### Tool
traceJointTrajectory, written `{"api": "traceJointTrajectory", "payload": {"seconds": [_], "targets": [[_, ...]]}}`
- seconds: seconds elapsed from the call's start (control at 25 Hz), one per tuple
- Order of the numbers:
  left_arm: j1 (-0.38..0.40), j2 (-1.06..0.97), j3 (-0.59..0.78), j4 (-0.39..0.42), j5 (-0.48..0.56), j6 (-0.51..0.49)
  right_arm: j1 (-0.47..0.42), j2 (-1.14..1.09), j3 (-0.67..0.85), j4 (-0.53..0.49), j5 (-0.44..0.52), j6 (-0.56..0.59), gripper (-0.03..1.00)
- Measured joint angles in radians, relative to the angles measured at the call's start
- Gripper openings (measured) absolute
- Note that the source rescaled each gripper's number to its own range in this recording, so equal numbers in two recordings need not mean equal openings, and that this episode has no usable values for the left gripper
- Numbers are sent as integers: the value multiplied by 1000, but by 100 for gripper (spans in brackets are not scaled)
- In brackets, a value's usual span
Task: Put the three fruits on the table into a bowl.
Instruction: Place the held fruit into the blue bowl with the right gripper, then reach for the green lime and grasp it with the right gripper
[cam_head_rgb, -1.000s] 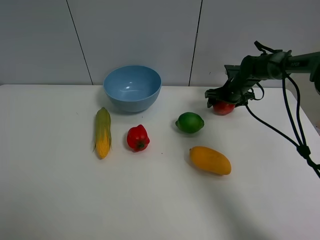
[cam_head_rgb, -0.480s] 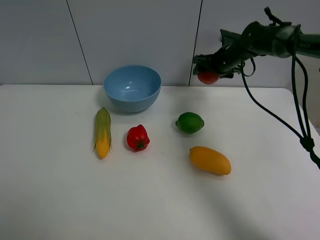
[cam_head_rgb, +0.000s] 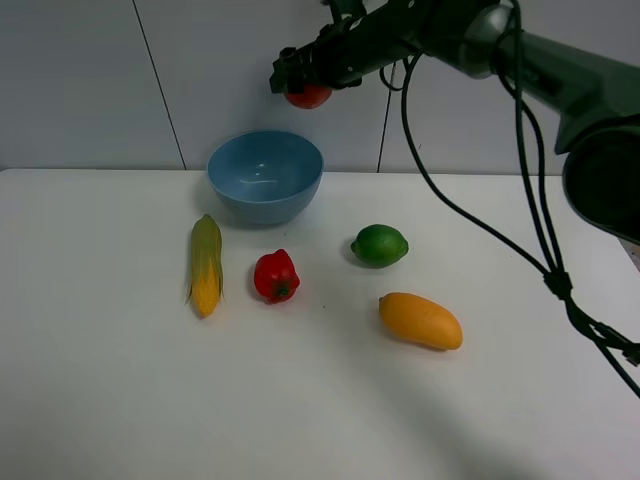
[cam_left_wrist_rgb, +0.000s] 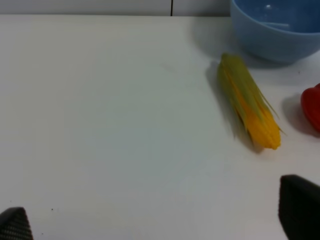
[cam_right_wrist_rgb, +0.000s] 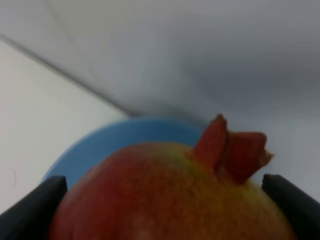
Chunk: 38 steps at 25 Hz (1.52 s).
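Right gripper (cam_head_rgb: 300, 82) clamped on red-yellow fruit (cam_head_rgb: 310, 97), high over right side of bowl (cam_head_rgb: 262, 196). Centre over bowl, lower, then release gently.

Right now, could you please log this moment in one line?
right jaws: shut on red fruit over bowl | left jaws: open | lime, mango: on table

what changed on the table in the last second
The right pincer, shut on the round red-yellow fruit, lifted it off the white table and carried it leftward, now above the light blue plastic bowl. Green lime, orange mango, red bell pepper, corn cob and bowl stayed put.
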Motion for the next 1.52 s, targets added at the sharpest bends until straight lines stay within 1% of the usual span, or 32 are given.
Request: {"api": "traceJointTrajectory", "payload": {"seconds": [0.24, 0.36, 0.4, 0.48, 0.6, 0.76, 0.88, 1.04, 1.24, 1.36, 1.52], "targets": [[0, 0, 0, 0, 0, 0, 51, 169, -47, -9, 28, 0, 24], [0, 0, 0, 0, 0, 0, 68, 192, -48, -28, 30, 1, 24], [0, 0, 0, 0, 0, 0, 73, 194, -48, -37, 23, 11, 26], [0, 0, 0, 0, 0, 0, 78, 194, -52, -60, -4, 47, 29], [0, 0, 0, 0, 0, 0, 79, 194, -54, -103, -20, 105, 29], [0, 0, 0, 0, 0, 0, 79, 176, -54, -177, 18, 163, 29], [0, 0, 0, 0, 0, 0, 79, 137, -54, -233, 56, 169, 29], [0, 0, 0, 0, 0, 0, 78, 54, -48, -271, 85, 170, 29], [0, 0, 0, 0, 0, 0, 57, -64, 56, -288, 88, 166, 29], [0, 0, 0, 0, 0, 0, 36, -144, 173, -315, 107, 165, 29], [10, 0, 0, 0, 0, 0, 34, -246, 353, -360, 126, 165, 29]]}}
